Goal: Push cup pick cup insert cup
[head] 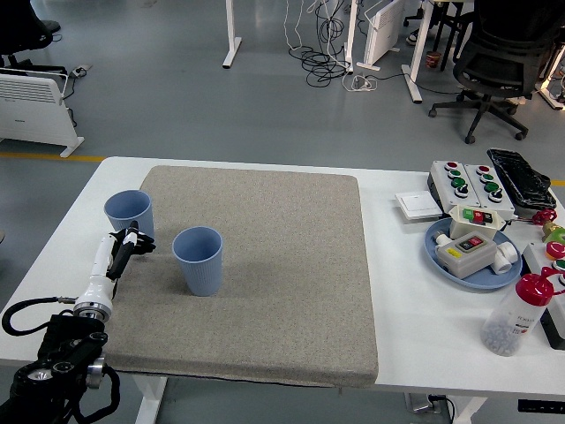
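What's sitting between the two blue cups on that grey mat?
Nothing. In the head view, only bare grey mat separates the left cup from the middle cup; the robot hand sits just below that gap.

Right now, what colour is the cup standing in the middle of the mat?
Light blue, the cup shows best in the head view.

No readable text anywhere (button boxes too small)

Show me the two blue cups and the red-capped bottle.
Left blue cup (129,213), head view, outer wall.
Middle blue cup (199,264), head view, front wall.
Red-capped bottle (514,320), head view, clear body.
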Controlling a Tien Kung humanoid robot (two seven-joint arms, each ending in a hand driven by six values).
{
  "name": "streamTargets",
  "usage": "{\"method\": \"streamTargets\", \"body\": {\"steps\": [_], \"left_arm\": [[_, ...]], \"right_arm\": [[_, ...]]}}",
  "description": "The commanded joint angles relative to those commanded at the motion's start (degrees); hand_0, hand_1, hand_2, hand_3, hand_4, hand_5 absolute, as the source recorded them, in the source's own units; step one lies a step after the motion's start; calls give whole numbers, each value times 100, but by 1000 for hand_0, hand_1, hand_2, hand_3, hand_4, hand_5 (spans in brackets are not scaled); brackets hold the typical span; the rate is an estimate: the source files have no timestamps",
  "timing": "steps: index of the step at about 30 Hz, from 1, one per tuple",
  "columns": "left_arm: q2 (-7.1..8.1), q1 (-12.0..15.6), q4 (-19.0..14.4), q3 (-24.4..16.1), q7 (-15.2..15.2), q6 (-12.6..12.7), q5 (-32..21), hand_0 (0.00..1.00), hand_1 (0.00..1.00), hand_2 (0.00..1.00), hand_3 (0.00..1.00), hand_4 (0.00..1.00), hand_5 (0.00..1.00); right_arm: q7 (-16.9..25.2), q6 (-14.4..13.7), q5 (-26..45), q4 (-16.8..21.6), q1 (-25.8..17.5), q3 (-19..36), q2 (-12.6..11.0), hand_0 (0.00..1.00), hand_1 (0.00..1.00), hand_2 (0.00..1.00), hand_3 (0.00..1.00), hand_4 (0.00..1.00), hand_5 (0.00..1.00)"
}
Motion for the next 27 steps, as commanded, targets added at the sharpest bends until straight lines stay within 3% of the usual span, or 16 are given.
{"method": "streamTargets", "body": {"steps": [17,22,27], "left_arm": [[-29,-374,486,354,1,-95,-246,580,481,430,392,514,998],[25,-301,328,315,55,-99,-206,578,482,430,393,516,998],[249,88,-385,58,169,-55,159,578,482,430,393,516,998]], "right_arm": [[-25,-3,-101,7,19,45,2,747,693,709,581,96,510],[-9,0,-48,8,20,16,-3,747,693,709,581,96,509],[18,7,36,4,23,-34,-19,747,693,709,581,96,509]]}}
